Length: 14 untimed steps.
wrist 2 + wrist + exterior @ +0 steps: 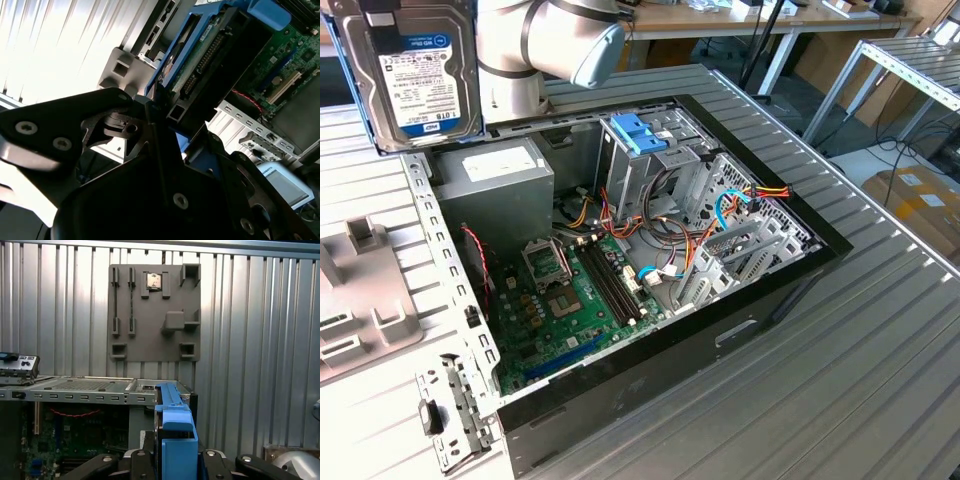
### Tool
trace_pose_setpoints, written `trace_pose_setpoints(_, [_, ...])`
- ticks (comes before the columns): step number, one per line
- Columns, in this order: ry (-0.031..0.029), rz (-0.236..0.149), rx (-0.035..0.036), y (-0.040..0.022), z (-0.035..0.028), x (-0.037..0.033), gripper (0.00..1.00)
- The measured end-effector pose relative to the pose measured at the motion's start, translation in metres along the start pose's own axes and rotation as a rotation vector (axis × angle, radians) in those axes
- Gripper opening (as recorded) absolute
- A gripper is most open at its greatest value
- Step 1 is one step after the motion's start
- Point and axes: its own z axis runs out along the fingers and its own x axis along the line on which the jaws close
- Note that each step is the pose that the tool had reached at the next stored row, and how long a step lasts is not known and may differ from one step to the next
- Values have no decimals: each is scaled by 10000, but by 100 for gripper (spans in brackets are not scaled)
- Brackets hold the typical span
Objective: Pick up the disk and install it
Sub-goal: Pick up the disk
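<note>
I am watching the gripper (175, 462) clamping the disk (415, 70) between its two black fingers (141, 460), so the pincer is closing narrow on the drive's flat faces and holding it. In the exterior view the disk is hanging at about ten o'clock with its white label facing the camera. It is just beside the arm's pale grey joint (545, 40) and over the corner of the open computer case (670, 370) nearest the power-supply box (495, 175). I cannot tell whether its lower edge is touching the case rim.

Inside the case, the power-supply box is sitting at about eleven o'clock. The drive cage with blue clips (640, 138) is standing near one o'clock, and the green motherboard (570, 290) is lying around seven o'clock. The case is resting on a ribbed metal table (880, 380), and a grey fixture plate (355, 290) is lying on the table at nine o'clock of the exterior view.

In the second wrist view the disk's circuit board side (200, 55) is facing the camera, with the motherboard beyond it. In the first wrist view the disk is showing edge-on, with one blue rail (172, 425) rising between the fingers.
</note>
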Motion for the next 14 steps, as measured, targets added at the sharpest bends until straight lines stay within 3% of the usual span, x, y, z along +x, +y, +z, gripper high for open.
trace_pose_setpoints(14, [2, 0, -1, -49, 2, 98, 37])
